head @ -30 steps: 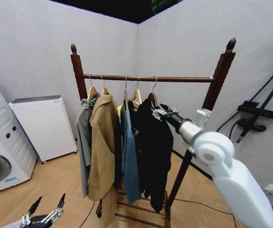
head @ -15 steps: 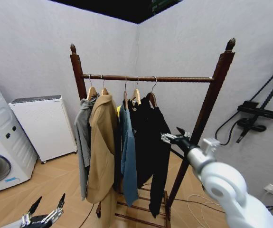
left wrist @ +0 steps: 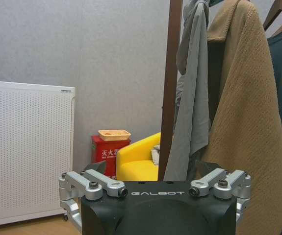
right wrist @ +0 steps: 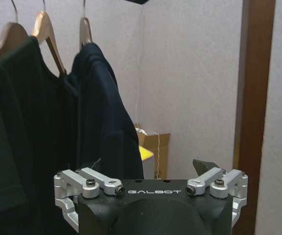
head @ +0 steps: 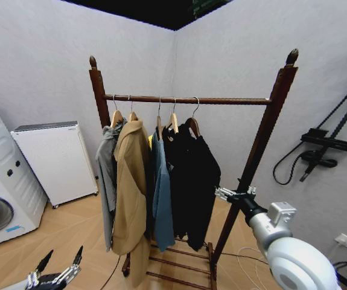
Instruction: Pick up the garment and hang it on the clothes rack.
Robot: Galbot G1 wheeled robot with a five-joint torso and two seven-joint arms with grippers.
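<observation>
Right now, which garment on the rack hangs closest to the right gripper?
The black jacket, last on the crossbar toward the right post. The right gripper, open, sits just beside its hem side; the blue jacket and tan coat hang farther left.

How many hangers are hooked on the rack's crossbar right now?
5, left to right on the crossbar: grey garment, tan coat, blue jacket, then two black garments, the rightmost. More may be hidden.

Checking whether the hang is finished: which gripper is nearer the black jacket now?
Right. The right gripper, fingers open and empty, sits just off the black jacket beside the clothes rack. The left gripper is parked low, far off.
</observation>
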